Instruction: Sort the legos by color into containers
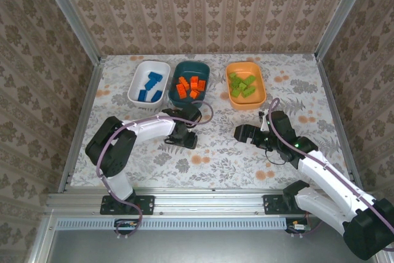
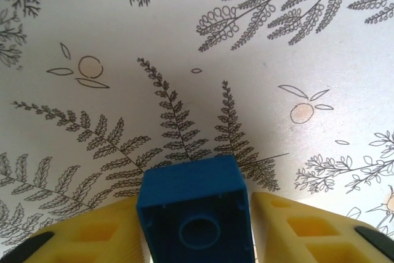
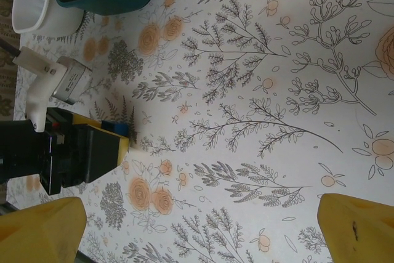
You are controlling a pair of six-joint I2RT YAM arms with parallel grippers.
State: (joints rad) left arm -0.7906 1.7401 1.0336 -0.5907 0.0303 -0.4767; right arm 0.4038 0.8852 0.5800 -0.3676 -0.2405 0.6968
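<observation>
**Last blue brick in hand, three bins already sorted**

Fern-and-blossom print covers the surface (image 1: pixel 215 152), with patterned wallpaper closing it in on three sides. Along the far edge stand the three containers side by side. The white bin (image 1: pixel 136 84) holds blue bricks (image 1: pixel 151 85), the dark teal bin (image 1: pixel 204 78) holds orange bricks (image 1: pixel 189 86), and the orange bin (image 1: pixel 261 87) holds light green bricks (image 1: pixel 242 84). From above, each bin shows one colour only, so the sorting done so far looks clean.

One piece is still outside a bin: a blue brick (image 2: pixel 197 210), lying some way in front of the teal bin. The left arm (image 1: pixel 144 126) reaches over it. In the left wrist view the left jaws stand narrow on it, a yellow pad (image 2: pixel 92 232) against each side and the brick's hollow underside facing the camera. Whether it has left the surface I cannot tell.

The right arm (image 1: pixel 320 173) waits over the middle of the surface with the right jaws wide and nothing between them. Its wrist camera catches the left jaws and a sliver of the blue brick beside them.

Judging from this, the job is nearly finished. What appears to remain is carrying this brick to the white bin and letting go.
</observation>
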